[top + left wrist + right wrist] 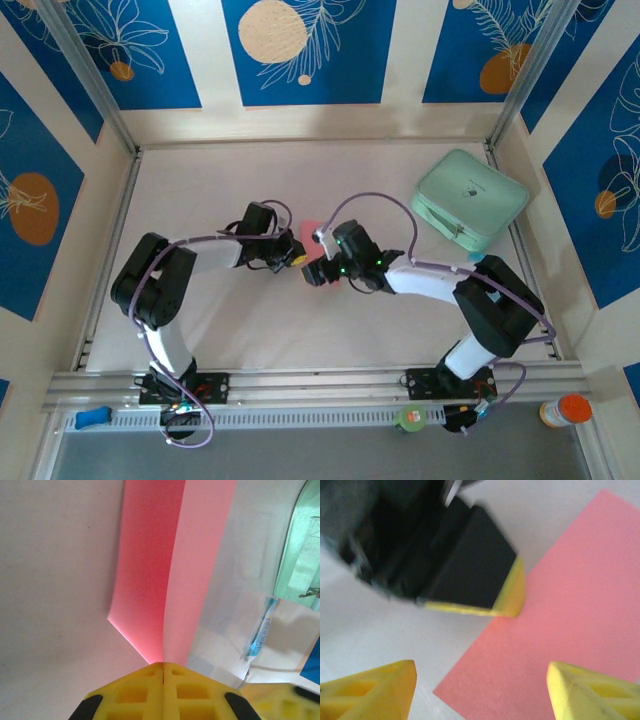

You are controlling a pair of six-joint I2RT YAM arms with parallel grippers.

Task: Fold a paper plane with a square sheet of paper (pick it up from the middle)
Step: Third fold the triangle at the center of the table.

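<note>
The square sheet of paper [313,229] is salmon pink and lies in the middle of the table between the two arms. In the left wrist view the paper [165,570] runs away from the yellow pads, darker on the left and paler on the right of a bend line. My left gripper [163,665] is shut on its near edge. From the right wrist the paper [565,625] shows flat, with the left gripper's yellow tip [512,597] on its edge. My right gripper [480,680] hangs open over the sheet's corner, its fingers apart and holding nothing.
A mint-green rounded case [470,198] lies at the back right, near the wall. An orange-capped bottle [567,410] and a green roll [411,417] stand by the front rail. Both arms meet at the table's centre [310,262].
</note>
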